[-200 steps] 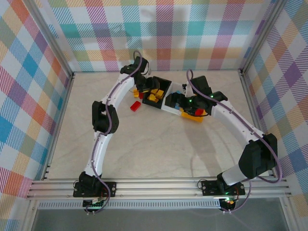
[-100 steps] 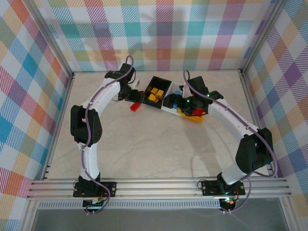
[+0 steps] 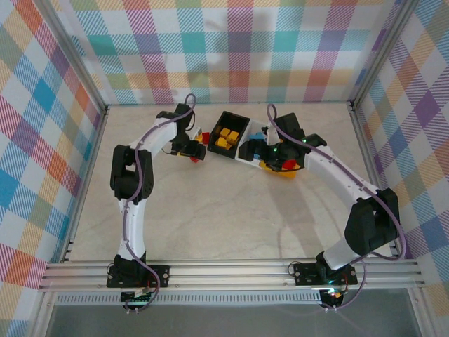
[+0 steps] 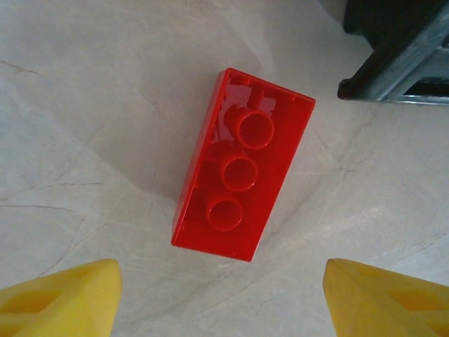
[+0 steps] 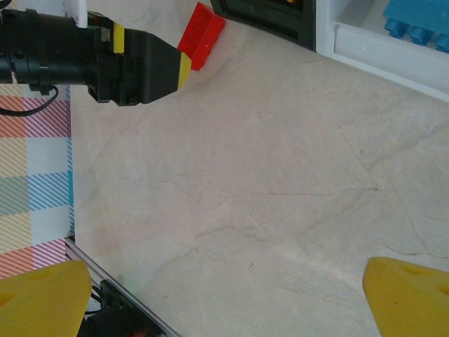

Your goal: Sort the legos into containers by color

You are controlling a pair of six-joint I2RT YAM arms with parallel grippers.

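Left wrist view: left gripper (image 4: 221, 309) released, jaws wide apart and cut off at the two bottom corners. The red brick (image 4: 242, 165) lies flat on the table (image 4: 91, 140) ahead of and between them, touching neither, hollow side with three round tubes facing up. One corner of the black bin (image 4: 400, 56) is cropped at upper right, near the brick but apart from it. In the top view this brick is mostly hidden under the left gripper. The orange-yellow bin (image 3: 284, 173) is largely covered by the right wrist; a red piece inside it is too small to resolve. The white bin (image 3: 249, 151) is partly covered as well. Yellow bricks (image 3: 226, 137) sit in the black bin. Right wrist view: right gripper (image 5: 226, 298) open, nothing between its jaws, hanging over bare table. A blue brick (image 5: 417, 21) in the white bin is cut by the top edge. Versus a second ago: the left gripper has come off the black bin's far-left rim to over the red brick, and its elbow has swung left. The brick and right arm are about unchanged.
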